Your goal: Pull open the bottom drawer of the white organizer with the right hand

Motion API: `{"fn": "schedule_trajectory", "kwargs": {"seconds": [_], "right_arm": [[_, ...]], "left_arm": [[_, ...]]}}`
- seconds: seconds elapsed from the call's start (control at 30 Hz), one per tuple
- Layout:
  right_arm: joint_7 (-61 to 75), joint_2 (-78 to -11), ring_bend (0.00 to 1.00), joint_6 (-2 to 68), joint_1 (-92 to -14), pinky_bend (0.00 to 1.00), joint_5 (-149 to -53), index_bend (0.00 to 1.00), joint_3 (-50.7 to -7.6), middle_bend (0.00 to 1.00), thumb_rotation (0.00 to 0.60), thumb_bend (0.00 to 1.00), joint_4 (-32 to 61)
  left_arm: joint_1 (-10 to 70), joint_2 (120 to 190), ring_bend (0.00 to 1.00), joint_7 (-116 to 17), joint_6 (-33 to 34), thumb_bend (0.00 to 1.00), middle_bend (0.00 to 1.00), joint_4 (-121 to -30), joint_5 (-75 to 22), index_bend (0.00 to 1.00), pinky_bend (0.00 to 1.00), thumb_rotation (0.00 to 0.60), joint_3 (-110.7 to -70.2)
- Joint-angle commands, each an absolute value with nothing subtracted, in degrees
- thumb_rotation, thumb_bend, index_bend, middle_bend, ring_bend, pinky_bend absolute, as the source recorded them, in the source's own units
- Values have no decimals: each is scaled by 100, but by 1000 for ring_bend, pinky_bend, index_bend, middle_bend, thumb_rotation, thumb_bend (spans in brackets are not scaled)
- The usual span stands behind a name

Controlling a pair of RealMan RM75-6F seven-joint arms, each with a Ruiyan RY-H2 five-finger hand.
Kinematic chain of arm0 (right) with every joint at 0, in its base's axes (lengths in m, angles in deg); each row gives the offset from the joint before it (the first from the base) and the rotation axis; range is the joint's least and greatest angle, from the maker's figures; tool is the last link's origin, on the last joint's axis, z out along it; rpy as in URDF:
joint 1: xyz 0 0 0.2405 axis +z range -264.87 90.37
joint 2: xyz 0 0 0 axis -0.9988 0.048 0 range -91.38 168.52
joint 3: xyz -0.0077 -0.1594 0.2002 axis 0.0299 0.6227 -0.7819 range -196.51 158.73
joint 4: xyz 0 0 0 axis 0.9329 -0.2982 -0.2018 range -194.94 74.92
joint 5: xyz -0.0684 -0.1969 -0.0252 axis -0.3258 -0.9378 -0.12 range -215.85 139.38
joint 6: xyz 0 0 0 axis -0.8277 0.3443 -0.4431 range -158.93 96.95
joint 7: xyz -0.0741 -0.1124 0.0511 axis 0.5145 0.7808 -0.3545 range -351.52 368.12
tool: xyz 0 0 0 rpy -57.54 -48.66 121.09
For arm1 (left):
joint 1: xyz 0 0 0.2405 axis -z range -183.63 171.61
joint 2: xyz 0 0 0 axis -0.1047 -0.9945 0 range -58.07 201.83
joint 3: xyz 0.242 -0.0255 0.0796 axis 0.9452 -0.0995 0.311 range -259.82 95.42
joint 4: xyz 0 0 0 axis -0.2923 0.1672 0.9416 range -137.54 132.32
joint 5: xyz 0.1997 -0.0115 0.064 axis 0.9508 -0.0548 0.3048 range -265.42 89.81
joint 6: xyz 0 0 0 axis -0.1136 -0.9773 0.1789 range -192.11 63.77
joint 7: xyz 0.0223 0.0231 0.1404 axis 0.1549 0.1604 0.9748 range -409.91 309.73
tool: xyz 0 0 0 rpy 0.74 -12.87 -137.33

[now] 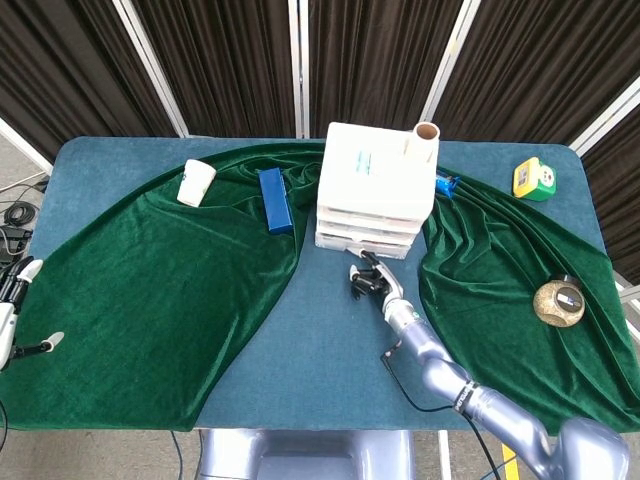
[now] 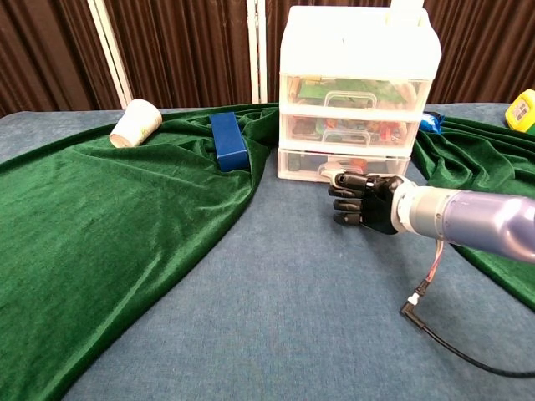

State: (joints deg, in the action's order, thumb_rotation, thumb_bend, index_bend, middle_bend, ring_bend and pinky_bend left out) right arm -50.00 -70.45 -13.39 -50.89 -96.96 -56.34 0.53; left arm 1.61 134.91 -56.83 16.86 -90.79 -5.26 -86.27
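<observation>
Table edge, near: blue-covered table [image 1: 330, 350], a loose black cable [image 2: 451, 338] trailing on it under the right arm.
Left robot hand [image 1: 12, 318]: at the far left edge of the head view, off the table; only partly seen, but its fingers are spread wide open.
Green cloth [image 1: 150, 280]: velvet, draped over the table's left half and again on the right, leaving a bare blue strip between.
Right robot hand [image 2: 361, 200]: dark fingers curled in, right at the front of the bottom drawer [image 2: 347, 164]; it seems to hook the handle, though the contact is hidden.
White organizer [image 1: 375, 190]: middle of the table, three clear drawers, a cardboard tube [image 1: 427, 135] on top.
Further left: blue box [image 1: 274, 199], then a tipped paper cup [image 1: 196, 182].
Right side: round tan object [image 1: 558, 302], yellow-green toy [image 1: 533, 178].
Room: dark pleated curtains [image 1: 220, 60] with pale poles behind.
</observation>
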Motion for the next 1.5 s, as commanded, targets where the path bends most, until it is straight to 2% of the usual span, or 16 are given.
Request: {"fn": "schedule_trajectory", "kwargs": {"seconds": [0.03,0.7,0.8,0.93,1.03,1.27,1.5], "right_arm": [[-5009,-6995,922,-1339,-5170,807,-9738,316,-5610,912,600,588,164],[-5018,-6673,919,-1100,-5730,805,-10121,321,-5330,910,600,589,948],[-4721,-6654,915,-576,-5848,798,-10408,307,-5170,899,600,589,1118],[-3792,-6674,912,832,-6084,793,-11044,285,-4800,891,600,585,1426],[-3031,-6675,911,1440,-6116,793,-11190,282,-4612,889,600,585,1477],[-1333,-6731,912,2239,-6029,794,-10996,277,-4442,891,600,585,1451],[536,-6738,912,2592,-5850,795,-10519,312,-4240,895,600,618,1318]], "left_arm": [[153,13486,0,-5674,1704,32,0,-9094,-515,0,0,600,-8623],[120,13450,0,-5657,1809,32,0,-9171,-424,0,0,600,-8593],[117,13447,0,-5666,1812,32,0,-9170,-423,0,0,600,-8593],[116,13446,0,-5669,1816,32,0,-9174,-418,0,0,600,-8590],[112,13442,0,-5661,1825,31,0,-9183,-418,0,0,600,-8591],[101,13440,0,-5612,1861,32,0,-9219,-387,0,0,600,-8580],[104,13440,0,-5583,1842,32,0,-9231,-403,0,0,600,-8577]]}}
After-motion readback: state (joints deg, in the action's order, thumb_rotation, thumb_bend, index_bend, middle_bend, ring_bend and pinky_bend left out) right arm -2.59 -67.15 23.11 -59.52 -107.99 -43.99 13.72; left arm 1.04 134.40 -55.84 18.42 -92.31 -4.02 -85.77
